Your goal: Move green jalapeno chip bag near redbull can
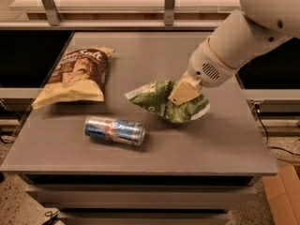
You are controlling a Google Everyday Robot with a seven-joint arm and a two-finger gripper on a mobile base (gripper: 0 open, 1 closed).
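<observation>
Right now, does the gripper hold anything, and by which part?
The gripper, above the grey table, pinches the small wrinkly green chip bag by its upper edge.
</observation>
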